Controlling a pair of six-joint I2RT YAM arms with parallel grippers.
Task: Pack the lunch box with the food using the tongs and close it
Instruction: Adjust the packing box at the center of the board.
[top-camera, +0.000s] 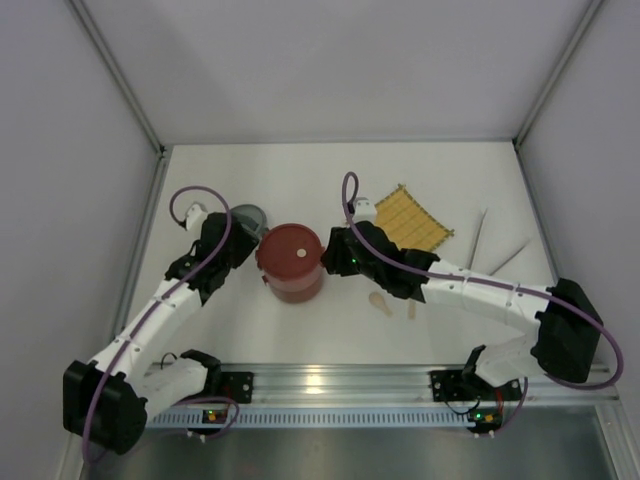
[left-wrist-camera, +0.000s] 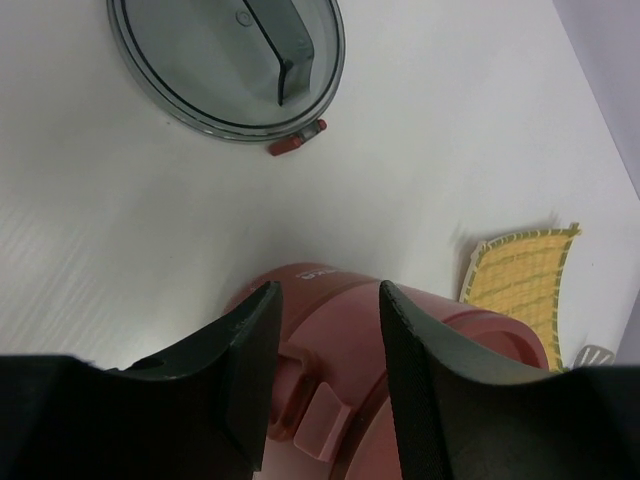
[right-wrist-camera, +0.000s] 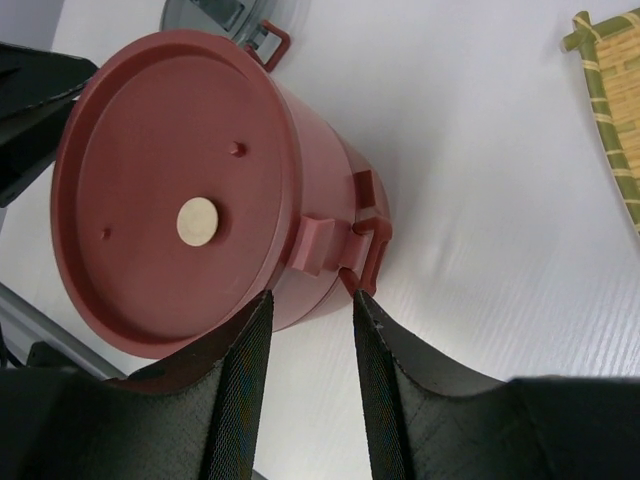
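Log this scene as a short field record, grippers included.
lunch box: stacked, top lid on, between both grippers
left gripper: jaws apart, at its left side
right gripper: jaws apart, at its side clasp
tongs: lying free, right of yellow mat
grey lid: lying flat behind left gripper
food: none visible

- Yellow woven mat (top-camera: 410, 220) lies tilted right of centre.
- Beige spoon (top-camera: 381, 300) and stick (top-camera: 411, 310) lie side by side, nearer than the mat.
- Smoky clear lid (top-camera: 250, 216) lies flat on the white table (top-camera: 300, 170).
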